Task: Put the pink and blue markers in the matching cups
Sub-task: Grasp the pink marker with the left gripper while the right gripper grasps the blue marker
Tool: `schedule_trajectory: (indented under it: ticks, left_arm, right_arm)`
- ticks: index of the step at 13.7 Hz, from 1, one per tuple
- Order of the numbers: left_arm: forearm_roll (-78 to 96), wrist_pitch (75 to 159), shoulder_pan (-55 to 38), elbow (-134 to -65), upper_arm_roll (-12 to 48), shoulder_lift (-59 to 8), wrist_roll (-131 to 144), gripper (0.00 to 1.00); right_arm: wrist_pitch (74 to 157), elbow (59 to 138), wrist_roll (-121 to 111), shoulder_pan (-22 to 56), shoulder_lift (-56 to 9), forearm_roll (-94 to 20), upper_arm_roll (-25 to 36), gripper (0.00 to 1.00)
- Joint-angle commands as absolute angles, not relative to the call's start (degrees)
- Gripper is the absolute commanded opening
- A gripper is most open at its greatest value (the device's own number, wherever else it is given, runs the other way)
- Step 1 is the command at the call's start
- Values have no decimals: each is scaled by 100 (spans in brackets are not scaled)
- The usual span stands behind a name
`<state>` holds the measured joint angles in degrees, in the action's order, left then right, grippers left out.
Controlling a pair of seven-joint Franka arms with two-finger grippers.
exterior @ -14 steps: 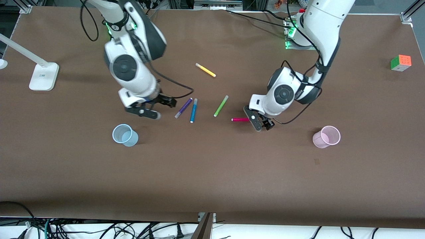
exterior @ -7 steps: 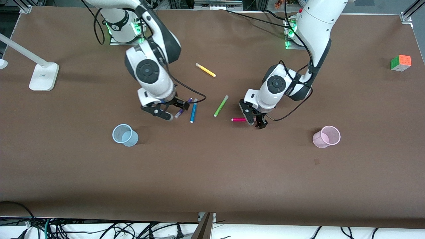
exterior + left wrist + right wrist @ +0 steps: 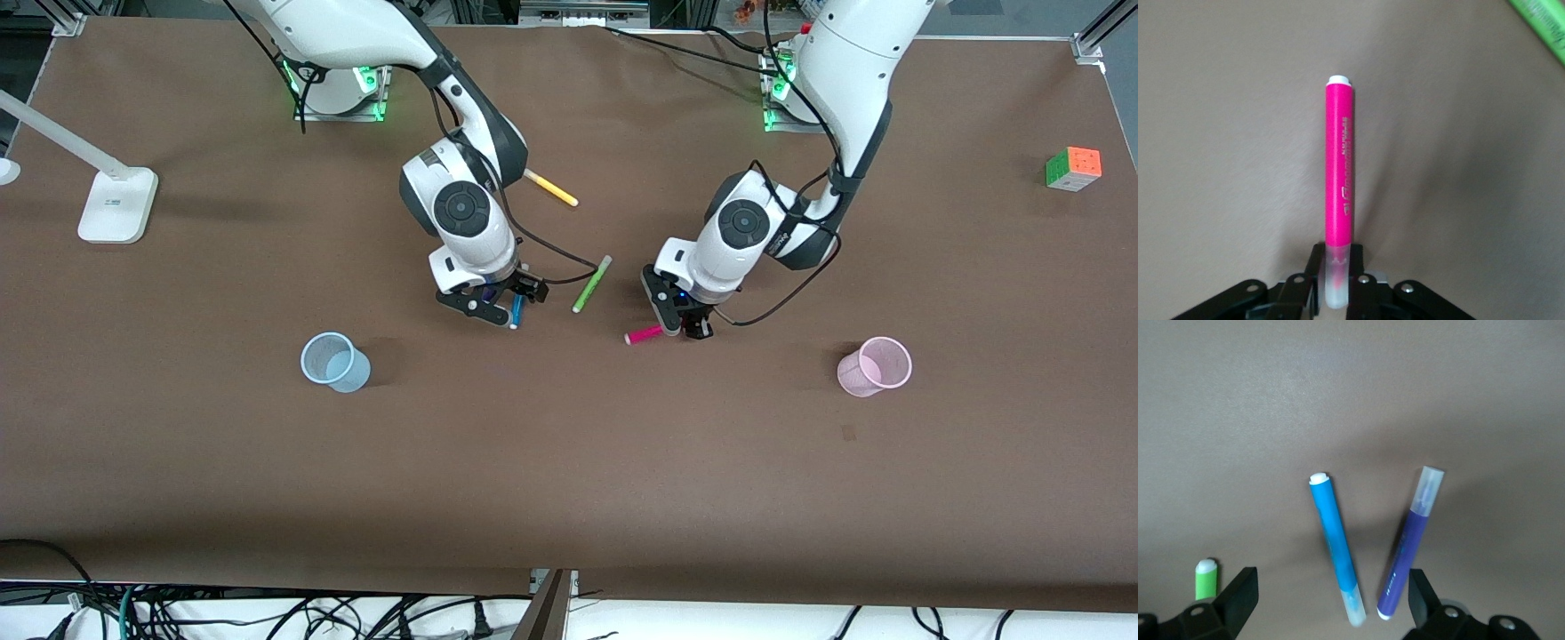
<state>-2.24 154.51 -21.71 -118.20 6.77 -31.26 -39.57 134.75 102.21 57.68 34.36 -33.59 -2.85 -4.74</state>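
The pink marker sticks out from my left gripper, which is shut on its pale clear cap; the left wrist view shows the marker clamped between the fingers. My right gripper is open, low over the blue marker. In the right wrist view the blue marker lies between the spread fingers of the right gripper, with the purple pen beside it. The pale blue cup stands toward the right arm's end. The pale pink cup stands toward the left arm's end.
A lime green pen lies between the two grippers and a yellow pen lies farther from the camera. A white lamp base and a colour cube sit at the table's two ends.
My right arm has swung from beside the blue cup to over the blue and purple pens. My left gripper has shut on the pink marker, whose free end has swung nearer the camera.
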Motion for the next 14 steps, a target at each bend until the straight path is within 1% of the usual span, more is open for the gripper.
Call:
schedule_trajectory:
  ticks: [1,4,6,8,9,11,12,14]
  left_arm:
    - [-325,14961,-1978,-11804,677,-2884,-4166,0]
    - [-325,13839,-1794,-11498,633,-2576,-4236,0]
    - [-325,12715,-1548,-10946,633,-2531,-4595,0]
    - [-325,11668,-1424,-10374,624,-2540,-4789,0]
    - [-325,11306,-1380,-10154,615,-2540,-4886,0]
    - [-534,10568,-1284,-9688,519,-2531,-5079,0]
    - [-788,10147,-1196,-9381,501,-2531,-5132,0]
    - [-1377,9320,-959,-8862,510,-2558,-5133,0]
  right_arm:
    - [13710,10169,5827,3586,-3576,-202,-413,99]
    - [13991,10169,5836,3630,-3787,-202,-413,99]
    - [14150,10169,5836,3656,-3902,-202,-413,97]
    - [14247,10160,5827,3674,-3981,-202,-413,86]
    - [14264,10151,5827,3674,-3990,-202,-413,71]
    - [14265,10160,5818,3744,-3990,-193,-404,2]
    - [14256,10160,5844,3753,-3990,-211,-396,0]
    - [14203,10160,5845,3744,-3920,-220,-378,0]
